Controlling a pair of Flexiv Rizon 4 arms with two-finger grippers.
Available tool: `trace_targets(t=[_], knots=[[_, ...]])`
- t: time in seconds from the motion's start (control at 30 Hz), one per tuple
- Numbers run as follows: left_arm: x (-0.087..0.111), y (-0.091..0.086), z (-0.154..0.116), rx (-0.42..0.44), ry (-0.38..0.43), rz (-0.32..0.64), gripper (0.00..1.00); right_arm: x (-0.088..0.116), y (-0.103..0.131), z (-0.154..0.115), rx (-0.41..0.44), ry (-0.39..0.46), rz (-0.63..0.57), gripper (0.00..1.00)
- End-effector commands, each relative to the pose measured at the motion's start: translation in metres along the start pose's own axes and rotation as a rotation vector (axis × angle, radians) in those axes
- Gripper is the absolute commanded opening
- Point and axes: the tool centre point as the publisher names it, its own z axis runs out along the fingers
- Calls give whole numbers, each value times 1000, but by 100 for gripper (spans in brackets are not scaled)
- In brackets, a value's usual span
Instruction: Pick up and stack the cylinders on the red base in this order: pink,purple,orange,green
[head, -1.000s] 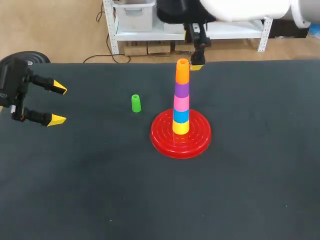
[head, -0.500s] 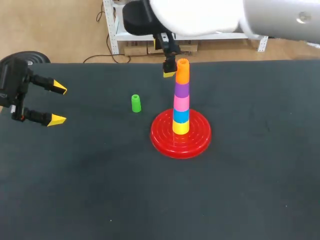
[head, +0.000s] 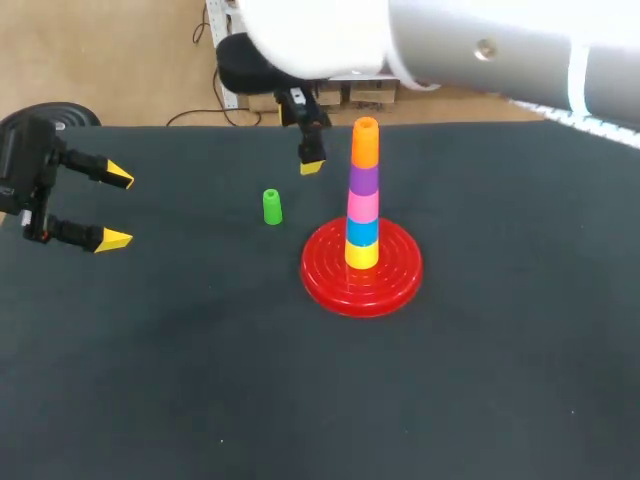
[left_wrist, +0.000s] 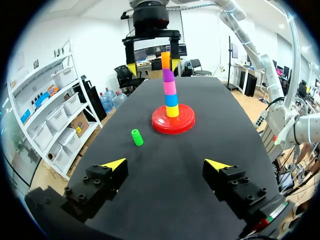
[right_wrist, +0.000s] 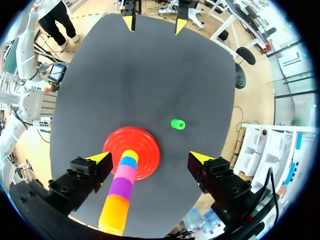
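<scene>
Pink, purple and orange (head: 365, 143) already sit on the stack above the red base (head: 398, 283), so the green cylinder (head: 271, 206) is the piece left to fetch. It stands alone on the worktop (head: 200, 380), left of the base and apart from it. By the head view I judge its long axis upright, open end up.

My right end effector (right_wrist: 149, 158) hangs with its fingers spread wide and nothing between them touching both. It is high beside the top of the stack, on the stack's left side, and the green cylinder lies to its left and nearer, down on the worktop. In the right wrist view the cylinder shows ahead of the fingers, off toward one of them, not centred.

My left end effector (head: 117, 208) is also spread and empty, at the worktop's left edge, well apart from the cylinder. The right arm looks the nearer of the two.

From above, my right arm's bulk hides most of the shelf beyond the worktop, and only one yellow tip shows. That end effector hangs well above the worktop.
</scene>
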Motion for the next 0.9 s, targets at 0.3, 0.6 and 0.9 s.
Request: trace_targets(t=[0.3,0.6,0.9], knots=[[1,-1,0,-4,-2,3,100,-6,-27,43,-74,-18,27,100],[1,-1,0,-4,-2,3,100,-9,-49,78,-111,-50,20,100],[1,-1,0,-4,-2,3,100,-23,-64,118,-171,-37,2,100]])
